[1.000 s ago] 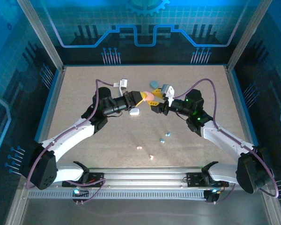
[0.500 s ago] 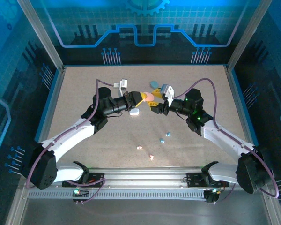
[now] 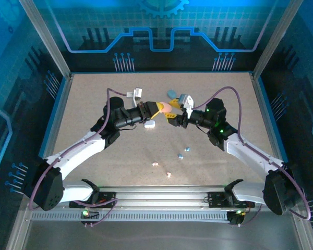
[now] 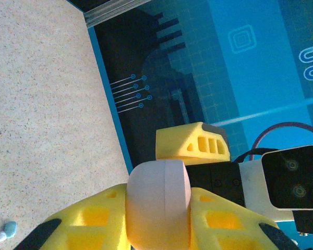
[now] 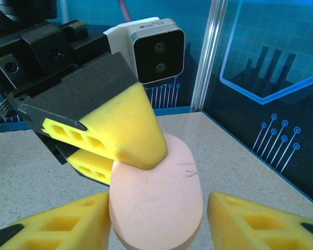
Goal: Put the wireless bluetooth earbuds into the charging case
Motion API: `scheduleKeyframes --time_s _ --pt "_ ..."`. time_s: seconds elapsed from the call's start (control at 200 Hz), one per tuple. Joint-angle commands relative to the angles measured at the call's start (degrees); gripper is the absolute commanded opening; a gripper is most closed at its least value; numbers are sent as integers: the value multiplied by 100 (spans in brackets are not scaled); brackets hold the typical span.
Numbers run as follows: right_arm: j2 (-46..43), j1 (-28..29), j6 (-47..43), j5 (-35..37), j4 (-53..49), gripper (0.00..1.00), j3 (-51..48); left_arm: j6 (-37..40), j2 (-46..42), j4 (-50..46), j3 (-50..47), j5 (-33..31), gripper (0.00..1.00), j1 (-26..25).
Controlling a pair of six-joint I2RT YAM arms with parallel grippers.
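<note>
The left arm reaches from the near-left corner to the middle of the counter, its wrist turned to the right; the right arm comes in from the near-right corner to meet it, so the two wrists face each other.

The left fingers are pressed tight on the pink case, one on its upper face and one underneath in the right wrist view. The right fingers stand part-way apart on either side of the same case; one sits close against its edge and the other shows a narrow gap, so they straddle it without gripping. In the left wrist view the case is seen edge-on between the yellow fingers, its seam running up the middle.

The earbuds lie loose on the counter nearer the arm bases, well apart from the pink case; two teal ones lie close together, and two pale ones lie nearer the bases.

A white case lies just beside the left fingers on the near side; a teal case lies just beyond the pink one.
</note>
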Motion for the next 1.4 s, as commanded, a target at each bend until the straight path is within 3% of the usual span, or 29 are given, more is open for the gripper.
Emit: scheduleKeyframes --time_s 0.0,0.21,0.37,0.46,0.535,0.78,0.891,1.001,1.171,1.396 --pt "9 -61 -84 49 18 49 177 117 -131 91 27 143 21 -18" --pt "31 -63 -120 32 -139 46 207 189 -169 80 44 174 23 -10" --pt "73 -132 207 -138 -232 43 363 433 -216 65 57 213 34 -16" --pt "198 -247 494 -833 -704 38 756 1111 -350 -208 79 134 42 -12" --pt "289 -288 657 -1359 -1100 36 974 1881 -497 -278 15 126 58 -8" --pt "461 -367 793 -2579 -1936 36 1581 4425 -1049 560 -727 639 79 -5" --pt "474 -366 710 -2784 -2175 37 1769 5322 -1108 46 -624 731 78 0" --pt "536 -367 582 -2952 -2431 37 1939 5732 -1123 14 -541 802 76 -5" --pt "636 -325 407 -3072 -2742 37 2110 5678 -1069 530 -578 921 66 -5" --pt "671 -288 306 -3044 -2818 37 2141 5430 -949 798 -536 1176 63 -3"
